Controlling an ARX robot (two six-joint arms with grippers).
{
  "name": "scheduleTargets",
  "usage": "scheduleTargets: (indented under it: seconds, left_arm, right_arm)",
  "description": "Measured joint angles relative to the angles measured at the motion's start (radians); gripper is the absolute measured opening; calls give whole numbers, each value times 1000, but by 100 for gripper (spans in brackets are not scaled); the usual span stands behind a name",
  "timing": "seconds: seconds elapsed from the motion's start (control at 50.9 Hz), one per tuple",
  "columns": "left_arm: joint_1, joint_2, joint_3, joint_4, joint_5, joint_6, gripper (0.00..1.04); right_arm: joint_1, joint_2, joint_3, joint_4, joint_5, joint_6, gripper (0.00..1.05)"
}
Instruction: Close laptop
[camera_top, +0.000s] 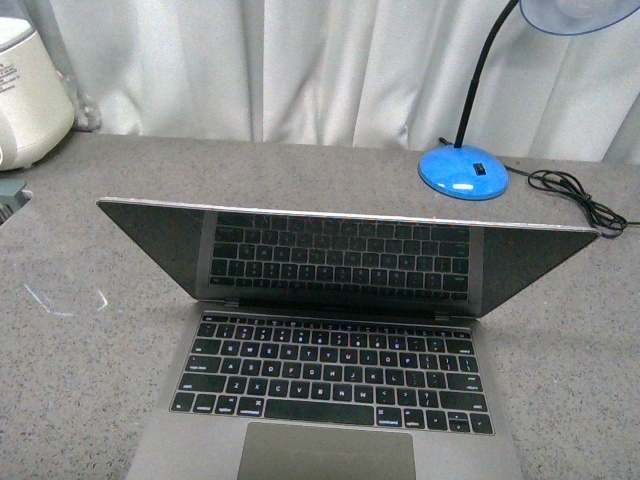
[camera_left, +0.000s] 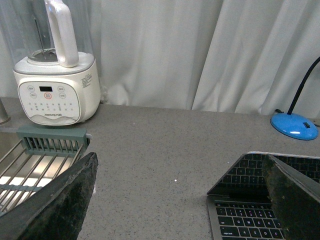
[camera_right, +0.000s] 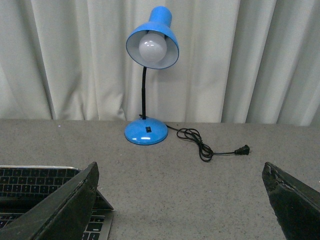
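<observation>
The grey-silver laptop (camera_top: 330, 380) sits on the counter straight ahead in the front view, its lid tilted well forward over the black keys, and the dark screen (camera_top: 340, 255) mirrors the keyboard. Neither arm shows in the front view. My left gripper (camera_left: 182, 200) is open beside the laptop's left corner (camera_left: 250, 200), over bare counter. My right gripper (camera_right: 182, 200) is open beside the laptop's right corner (camera_right: 45, 195). Nothing lies between either pair of fingers.
A blue desk lamp (camera_top: 463, 170) stands behind the laptop at the right, its black cord and plug (camera_right: 210, 147) trailing on the counter. A white blender (camera_left: 56, 80) stands at the back left, beside a sink rack (camera_left: 40, 160).
</observation>
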Motion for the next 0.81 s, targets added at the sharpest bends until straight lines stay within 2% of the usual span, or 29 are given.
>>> scheduleTargets:
  seconds: [0.196, 0.432, 0.491, 0.53, 0.629, 0.668, 0.707, 0.766, 0.806]
  left_arm:
    - [0, 0, 0, 0, 0, 0, 98]
    - [0, 0, 0, 0, 0, 0, 57]
    - [0, 0, 0, 0, 0, 0, 42]
    - [0, 0, 0, 0, 0, 0, 35]
    - [0, 0, 0, 0, 0, 0, 20]
    - [0, 0, 0, 0, 0, 0, 9]
    - [-2, 0, 0, 3, -9, 0, 6]
    - [-36, 6, -11, 80, -100, 0, 4]
    - [-56, 7, -16, 106, -121, 1, 4]
  right_arm:
    - [0, 0, 0, 0, 0, 0, 95]
    - [0, 0, 0, 0, 0, 1, 54]
    - [0, 0, 0, 0, 0, 1, 40]
    - [0, 0, 0, 0, 0, 1, 34]
    - [0, 0, 0, 0, 0, 1, 17]
    - [0, 0, 0, 2, -1, 0, 8]
    - [-6, -7, -7, 67, -28, -17, 1]
    - [-10, -8, -12, 185, -43, -42, 1]
    - [-10, -8, -12, 234, -45, -53, 1]
